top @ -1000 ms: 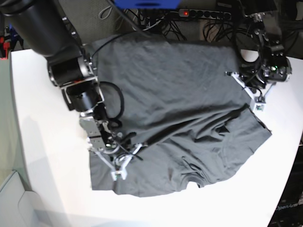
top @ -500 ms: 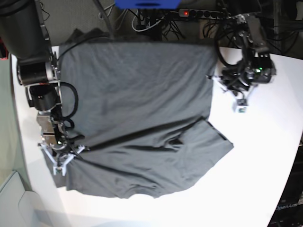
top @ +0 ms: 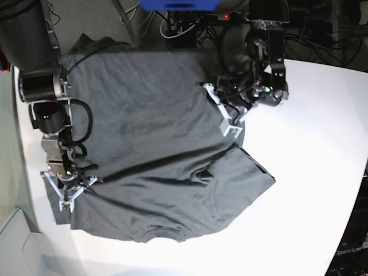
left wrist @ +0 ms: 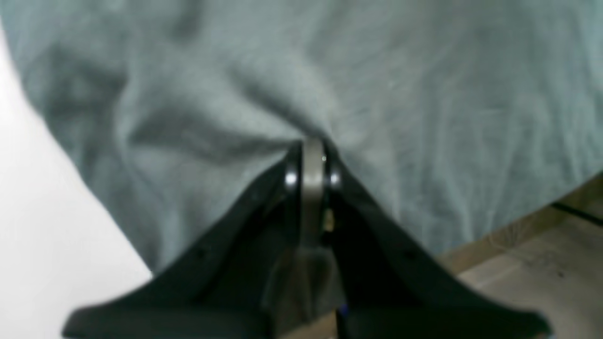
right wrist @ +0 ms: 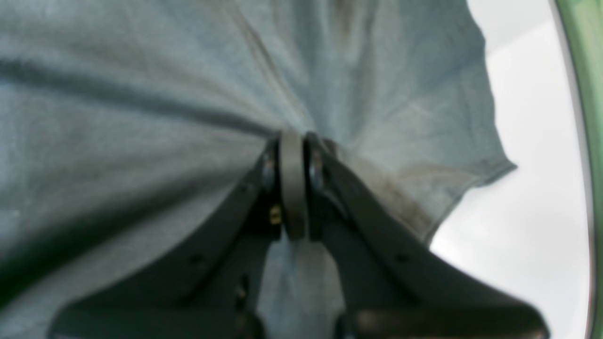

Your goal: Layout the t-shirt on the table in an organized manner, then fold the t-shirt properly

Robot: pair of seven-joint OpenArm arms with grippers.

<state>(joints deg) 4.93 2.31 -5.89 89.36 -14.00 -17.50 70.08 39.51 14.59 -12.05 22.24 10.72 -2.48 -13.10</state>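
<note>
right end effector [top: 68,194]: at the left of the base view, low on the shirt's edge nearest that side; its jaws are clenched on a pinch of the t-shirt, and the right wrist view shows cloth gathered into a fan of creases that run into the closed tips [right wrist: 293,155].
t-shirt [top: 149,149]: dark grey, spread over the left and middle of the white counter [top: 322,172], its top edge hanging past the far rim of the counter; a long ridge crosses it from the right end effector toward the middle, and a sleeve sticks out at the lower right.
why the ridge: judged, the cloth is being held taut between two pinch points so that it can be dragged and flattened rather than bunched.
left end effector [top: 230,127]: toward the right of the base view, at the shirt's edge on that side near the far corner; jaws clenched on the t-shirt, with folds converging on the tips [left wrist: 311,155] in the left wrist view.
shirt relative to the end effectors: it lies between the two, each gripping an opposite side edge; the body of the shirt spreads below and beyond both.
stage: judged, laying out is under way; the shirt is skewed and wrinkled, no fold made yet.
</note>
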